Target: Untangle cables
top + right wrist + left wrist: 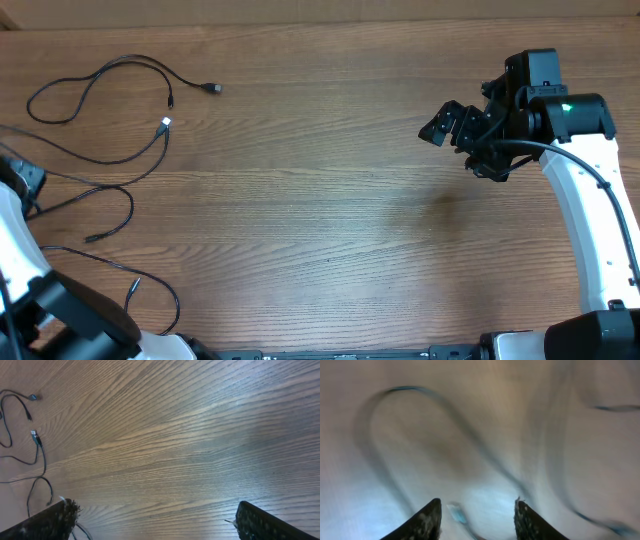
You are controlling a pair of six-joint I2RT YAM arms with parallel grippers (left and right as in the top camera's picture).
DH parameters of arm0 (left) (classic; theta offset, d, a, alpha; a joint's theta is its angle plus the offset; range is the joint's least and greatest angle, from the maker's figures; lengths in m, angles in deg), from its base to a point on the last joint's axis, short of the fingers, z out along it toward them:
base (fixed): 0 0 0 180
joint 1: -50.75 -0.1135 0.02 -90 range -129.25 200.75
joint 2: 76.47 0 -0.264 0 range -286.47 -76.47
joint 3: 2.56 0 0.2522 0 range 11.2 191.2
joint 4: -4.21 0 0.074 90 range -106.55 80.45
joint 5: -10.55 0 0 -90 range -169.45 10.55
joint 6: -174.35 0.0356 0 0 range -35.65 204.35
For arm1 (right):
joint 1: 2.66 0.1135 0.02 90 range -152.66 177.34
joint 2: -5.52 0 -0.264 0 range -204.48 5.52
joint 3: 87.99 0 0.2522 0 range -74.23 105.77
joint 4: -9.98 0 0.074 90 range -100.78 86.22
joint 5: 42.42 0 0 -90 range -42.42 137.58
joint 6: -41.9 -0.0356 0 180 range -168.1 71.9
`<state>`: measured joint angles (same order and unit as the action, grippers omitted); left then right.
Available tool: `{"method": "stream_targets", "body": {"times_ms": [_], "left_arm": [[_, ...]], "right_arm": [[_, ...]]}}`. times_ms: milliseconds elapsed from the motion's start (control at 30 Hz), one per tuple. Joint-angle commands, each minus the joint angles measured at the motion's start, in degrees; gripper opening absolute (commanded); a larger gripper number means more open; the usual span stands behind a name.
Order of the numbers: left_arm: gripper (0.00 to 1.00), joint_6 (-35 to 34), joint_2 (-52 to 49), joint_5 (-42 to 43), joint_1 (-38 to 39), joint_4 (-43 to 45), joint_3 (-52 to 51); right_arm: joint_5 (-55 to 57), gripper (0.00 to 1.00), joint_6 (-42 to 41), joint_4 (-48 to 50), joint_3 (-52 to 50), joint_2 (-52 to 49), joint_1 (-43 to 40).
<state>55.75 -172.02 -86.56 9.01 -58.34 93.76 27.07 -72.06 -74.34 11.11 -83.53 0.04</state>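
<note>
Several thin black cables lie in loose strands at the table's left side. One cable loops at the far left and ends in a dark plug. Another ends in a silvery plug. Two more strands lie nearer the front. The cables also show in the right wrist view. My left gripper is open high above a blurred cable loop, with a small pale plug on the table below. My right gripper is open, empty, and far right of the cables.
The wooden table fills the overhead view. The left arm's body sits at the front left, over part of the cables. The right arm runs along the right edge.
</note>
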Motion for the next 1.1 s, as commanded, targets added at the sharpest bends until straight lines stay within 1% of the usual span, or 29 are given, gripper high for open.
{"method": "stream_targets", "body": {"times_ms": [0, 67, 100, 167, 200, 333, 400, 500, 600, 667, 700, 733, 767, 800, 833, 900, 933, 967, 1000, 1067], "left_arm": [[0.54, 4.22, 1.97, 23.87, 0.94, -1.29, 1.53], [0.56, 5.09, 0.63, 22.12, 2.75, -4.24, 1.29], [0.54, 6.88, -0.22, 21.11, 4.24, -5.64, 0.70], [0.54, 8.87, -1.33, 20.17, 6.56, -6.29, -0.70], [0.54, 10.95, -2.43, 18.84, 8.76, -6.32, -1.81], [0.59, 11.08, -5.05, 8.83, 12.52, -6.91, -3.39], [0.60, 11.54, -6.29, 5.68, 13.22, -6.91, -4.52], [0.60, 15.58, -10.29, 5.60, 13.29, -7.02, -4.85], [0.60, 16.83, -14.49, 5.73, 13.29, -6.36, -4.85], [0.60, 20.52, -17.68, 8.15, 13.38, -5.31, -4.85], [0.61, 22.08, -18.86, 9.75, 13.38, -4.85, -4.85], [0.63, 23.12, -20.44, 11.13, 13.40, -4.22, -4.85], [0.62, 23.08, -22.14, 11.21, 13.40, -3.61, -4.85], [0.57, 23.08, -23.02, 10.97, 13.38, -3.32, -4.85], [0.49, 23.04, -23.61, 10.97, 13.38, -3.32, -4.85], [0.24, 22.12, -23.98, 10.27, 13.20, -3.37, -4.85], [0.21, 21.20, -23.98, 9.40, 13.20, -3.45, -4.85], [0.11, 17.81, -23.98, 6.08, 13.20, -4.07, -4.85], [0.05, 15.23, -23.98, 3.30, 13.22, -5.05, -4.85], [0.04, 11.56, -23.98, -0.87, 13.20, -6.91, -4.81]], "right_arm": [[0.52, 1.00, -0.24, 0.22, 0.15, -0.02, -0.15], [0.52, 1.00, -0.24, 0.22, 0.15, -0.02, -0.15], [0.52, 1.00, -0.24, 0.22, 0.15, -0.02, -0.15], [0.52, 1.00, -0.24, 0.22, 0.15, -0.02, -0.15], [0.52, 1.00, -0.24, 0.22, 0.15, -0.02, -0.15], [0.52, 1.00, -0.24, 0.22, 0.15, -0.02, -0.15], [0.50, 1.00, -0.24, 0.22, 0.15, -0.02, -0.15], [0.52, 1.00, -0.24, 0.22, 0.15, -0.02, -0.15], [0.50, 1.00, -0.24, 0.22, 0.15, -0.02, -0.15], [0.50, 1.00, -0.24, 0.22, 0.15, -0.02, -0.15], [0.52, 1.00, -0.24, 0.22, 0.15, -0.02, -0.15], [0.52, 1.00, -0.24, 0.22, 0.15, -0.02, -0.15], [0.52, 1.00, -0.24, 0.22, 0.15, -0.02, -0.15], [0.50, 1.00, -0.24, 0.22, 0.15, -0.02, -0.15], [0.52, 1.00, -0.24, 0.22, 0.15, -0.02, -0.15], [0.50, 1.00, -0.24, 0.22, 0.15, -0.02, -0.15], [0.52, 1.00, -0.24, 0.22, 0.15, -0.02, -0.15], [0.52, 1.00, -0.24, 0.22, 0.15, -0.02, -0.15], [0.50, 1.00, -0.24, 0.22, 0.15, -0.02, -0.15], [0.52, 1.00, -0.24, 0.22, 0.15, -0.02, -0.15]]}}
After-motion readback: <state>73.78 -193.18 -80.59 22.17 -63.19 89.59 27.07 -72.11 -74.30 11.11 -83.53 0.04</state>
